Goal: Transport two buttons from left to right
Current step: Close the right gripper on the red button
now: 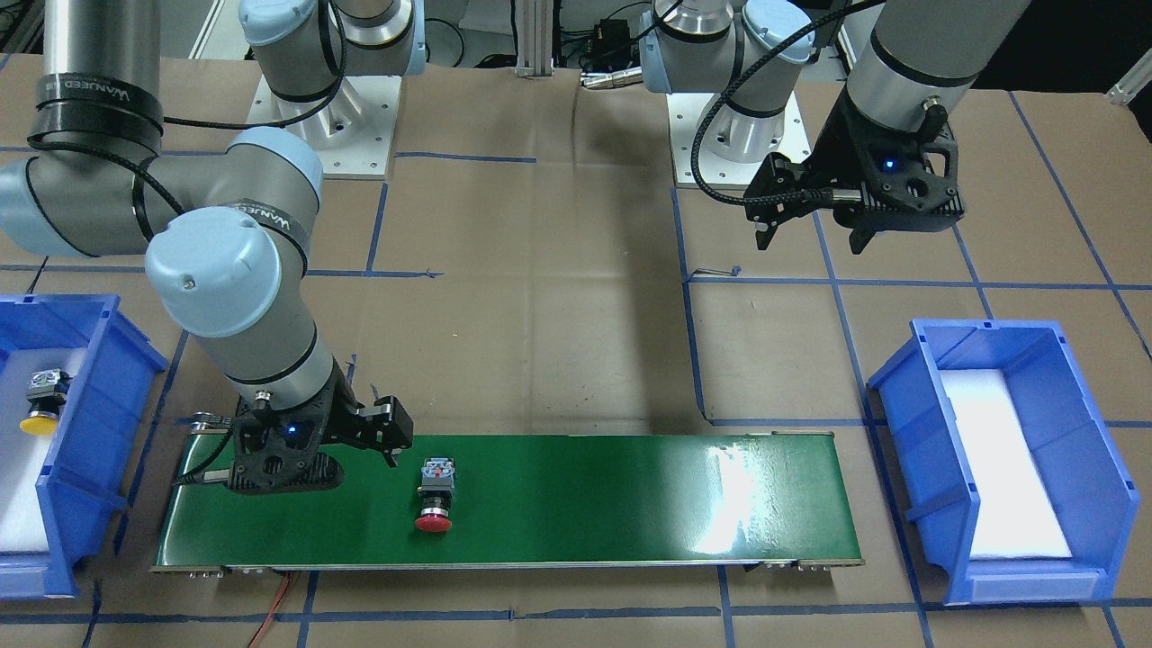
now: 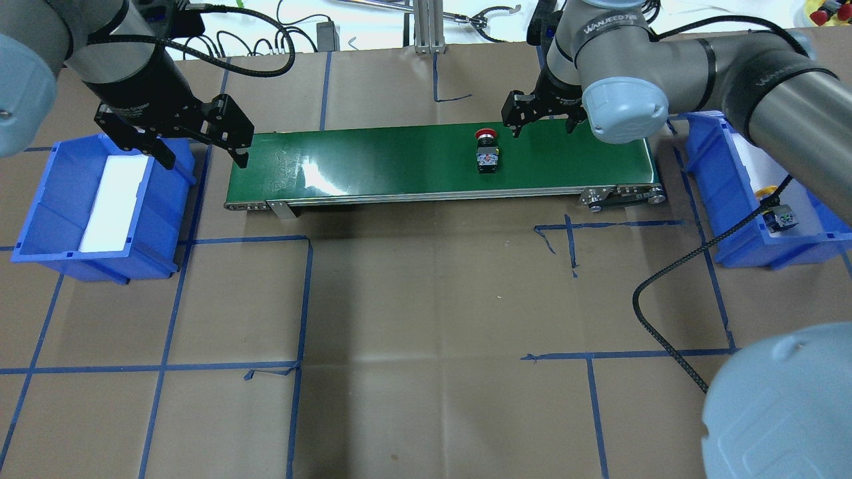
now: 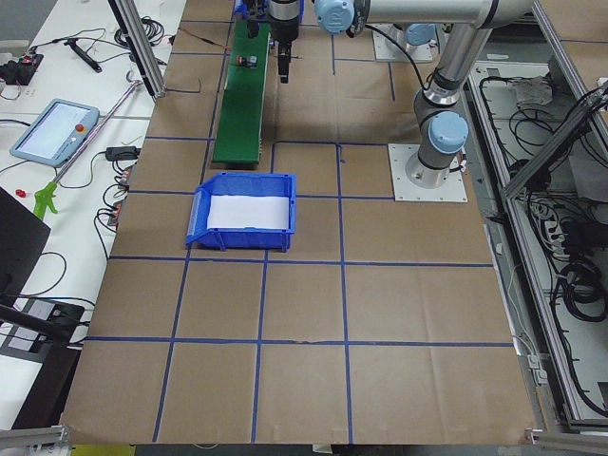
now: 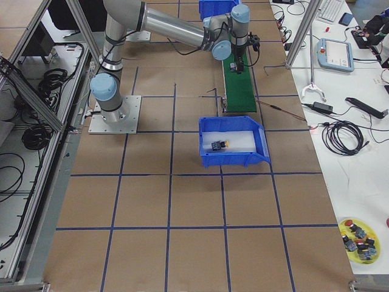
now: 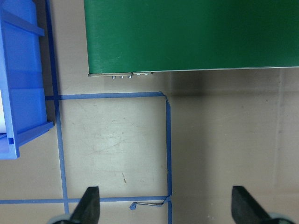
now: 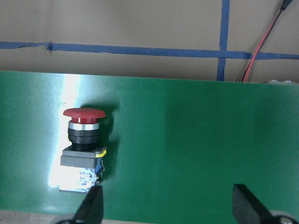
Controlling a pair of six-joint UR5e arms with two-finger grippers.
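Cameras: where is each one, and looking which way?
Front: across the table, facing the robot; right arm, left arm.
Overhead: behind its shoulders, looking down; both arms.
Left side: table's left end, looking along; both arms.
Right side: table's right end; right arm.
Left wrist: down at belt end; its jaws.
Right wrist: down at red button; its jaws.
Front and overhead share that button.

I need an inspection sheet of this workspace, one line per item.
Surface: paper-covered table, blue tape grid; green belt across it.
Job's things: red button lying on the belt; yellow button in right bin; left bin holds only white padding.
Clutter: small loose twist of tape on the table.
Grippers: left gripper open, high over bare table on the robot's side of the belt; right gripper open, beside the red button.
Cables: black cable hangs from right arm; red wire at belt end.
Surroundings: teach pendant on side bench.
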